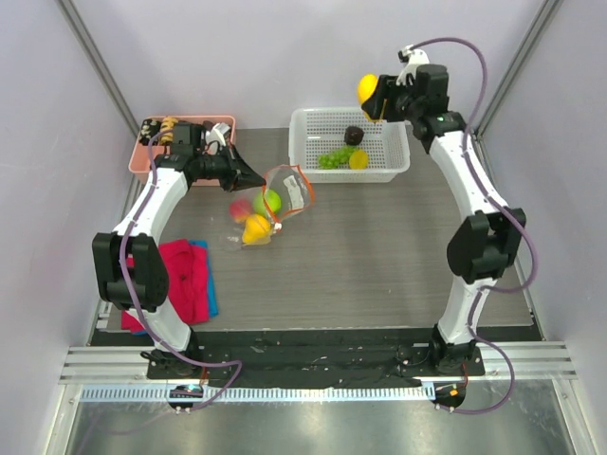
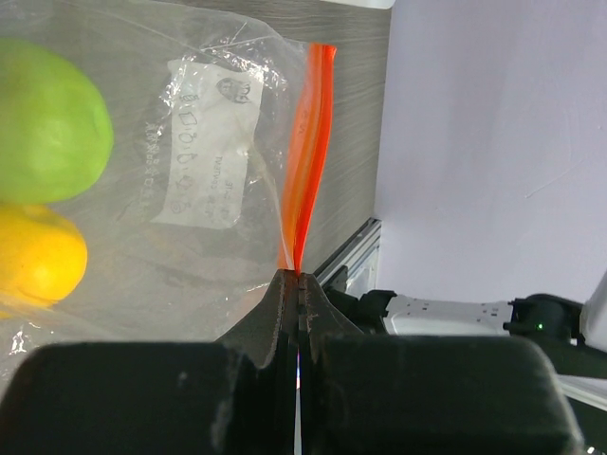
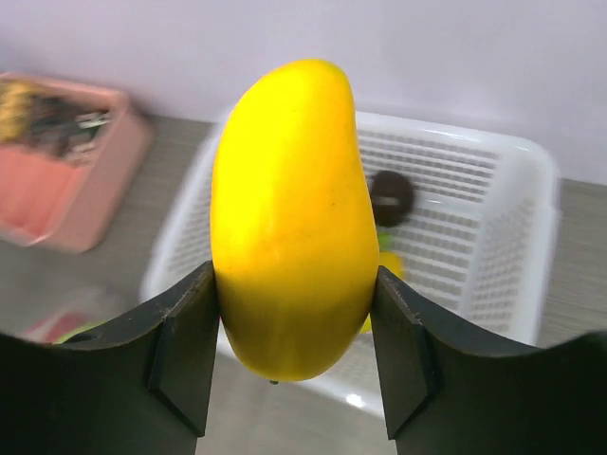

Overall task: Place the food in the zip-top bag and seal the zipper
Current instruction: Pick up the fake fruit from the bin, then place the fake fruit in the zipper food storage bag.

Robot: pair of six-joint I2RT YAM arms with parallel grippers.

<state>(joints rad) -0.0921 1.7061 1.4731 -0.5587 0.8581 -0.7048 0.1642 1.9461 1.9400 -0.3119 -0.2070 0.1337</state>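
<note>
Two tools, both gripping. The left tool (image 2: 299, 280) is pinched tight on the near end of the zipper (image 2: 311, 142), and the orange strip runs away from its tips. The zip-top bag (image 1: 296, 190) hangs from the left tool, with a green apple (image 1: 272, 200), a red apple (image 1: 241, 208) and a pear (image 1: 256, 228) inside. The right tool (image 3: 294, 322) clamps a yellow fruit (image 3: 289, 218) upright between its fingers, held over the white basket (image 1: 403, 142), which contains the plum (image 1: 354, 135) and grapes (image 1: 334, 157).

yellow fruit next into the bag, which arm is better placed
Right: the right gripper grips the yellow fruit by the basket. The left gripper is shut on the zipper, holding the bag.
</note>
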